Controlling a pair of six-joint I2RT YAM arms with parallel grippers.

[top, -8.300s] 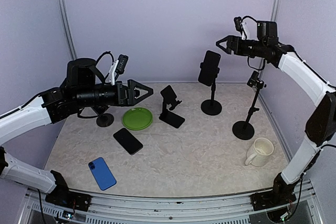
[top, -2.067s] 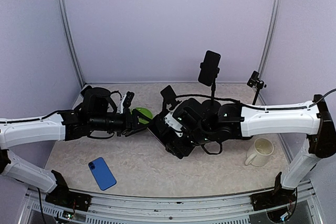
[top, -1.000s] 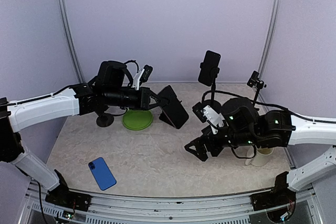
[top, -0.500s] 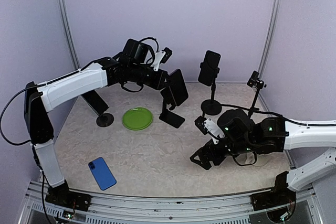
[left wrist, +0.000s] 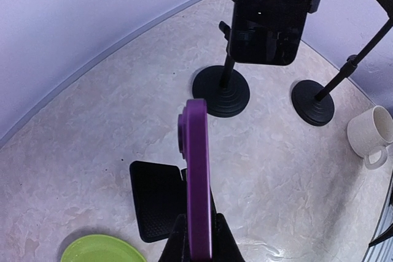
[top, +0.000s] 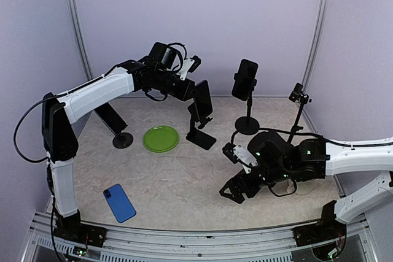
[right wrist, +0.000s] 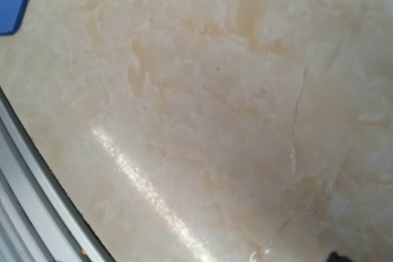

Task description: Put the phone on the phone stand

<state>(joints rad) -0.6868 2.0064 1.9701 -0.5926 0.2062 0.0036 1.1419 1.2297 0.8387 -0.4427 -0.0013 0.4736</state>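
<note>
Gripping, left pincer (left wrist: 198, 240): I have it clamped on the purple-edged phone with a dark face (left wrist: 198, 170), one finger pressed against each flat side near its lower end.
Phone position: held on edge in the air over the black folding phone stand (top: 200, 132). From the top view its lower end overlaps the stand's upright, and I cannot tell whether they touch.
Stand: resting on the marbled table (top: 184, 176), just beside the round green plate (top: 161, 138).
Right pincer (top: 232, 192): low over the table's right half, fingers spread, nothing between them. Its wrist camera gives me only tabletop, the metal rail at its edge and a blue corner.
Elsewhere: blue phone (top: 119, 202) lying flat near the front left; black phone clamped on a tall round-based stand (top: 245, 80) at the back; white mug (left wrist: 370, 133) to the right.
</note>
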